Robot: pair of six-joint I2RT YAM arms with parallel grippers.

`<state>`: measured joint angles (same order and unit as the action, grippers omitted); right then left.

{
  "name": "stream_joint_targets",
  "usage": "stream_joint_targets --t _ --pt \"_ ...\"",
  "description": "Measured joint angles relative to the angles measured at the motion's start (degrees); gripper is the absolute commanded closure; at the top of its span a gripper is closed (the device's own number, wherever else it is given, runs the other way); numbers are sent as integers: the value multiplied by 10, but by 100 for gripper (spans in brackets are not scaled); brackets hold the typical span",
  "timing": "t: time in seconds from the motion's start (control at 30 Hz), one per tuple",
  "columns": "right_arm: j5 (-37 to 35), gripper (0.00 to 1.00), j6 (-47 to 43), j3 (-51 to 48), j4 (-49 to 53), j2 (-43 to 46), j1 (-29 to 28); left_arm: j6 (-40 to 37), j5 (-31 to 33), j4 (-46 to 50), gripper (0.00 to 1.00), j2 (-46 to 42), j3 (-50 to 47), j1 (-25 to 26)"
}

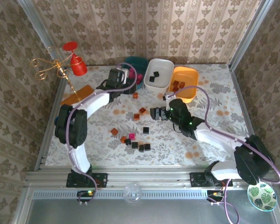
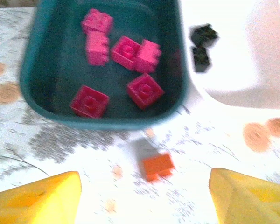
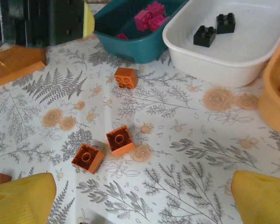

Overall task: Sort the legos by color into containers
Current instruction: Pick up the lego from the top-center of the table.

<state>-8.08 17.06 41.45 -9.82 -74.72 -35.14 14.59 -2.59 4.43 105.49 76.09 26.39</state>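
My left gripper (image 1: pixel 120 78) hangs open at the near edge of the dark teal tray (image 1: pixel 141 61). In the left wrist view its open jaws (image 2: pixel 144 200) frame one orange brick (image 2: pixel 157 166) on the cloth. The teal tray (image 2: pixel 102 122) holds several pink bricks (image 2: pixel 141 90). My right gripper (image 1: pixel 157 113) stands open over mid-table, and its jaws (image 3: pixel 140 200) are empty. Ahead of it lie three orange bricks (image 3: pixel 120 139). The white tray (image 1: pixel 165 63) holds two black bricks (image 3: pixel 205 36). The orange tray (image 1: pixel 189 71) holds dark reddish bricks (image 1: pixel 177 85). Loose orange, black and pink bricks (image 1: pixel 135 145) are scattered in front.
A flat orange slab (image 1: pixel 77 94) lies at the left, beside a red and gold wire ornament (image 1: pixel 74 63). Wallpapered walls and metal rails close in the table. A leaf-patterned dish (image 1: pixel 262 196) sits off the table at the bottom right.
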Motion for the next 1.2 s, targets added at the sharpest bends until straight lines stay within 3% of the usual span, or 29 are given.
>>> stream_joint_targets --t 0.13,0.3,0.63,0.8,1.03,1.2 --pt "4 2 -9 -58 -21 47 0 2 0 -23 22 19 -29 35" --pt "12 2 -15 -86 -24 43 0 2 12 -20 23 104 1 40" --pt "12 2 -24 -96 -33 57 0 4 41 16 41 210 126 40" --pt "12 2 -28 -98 -33 65 0 6 42 27 53 217 149 40" --pt "12 2 -35 -98 -32 65 0 7 46 36 49 217 148 40" --pt "12 2 -35 -98 -32 65 0 7 48 54 53 218 148 40"
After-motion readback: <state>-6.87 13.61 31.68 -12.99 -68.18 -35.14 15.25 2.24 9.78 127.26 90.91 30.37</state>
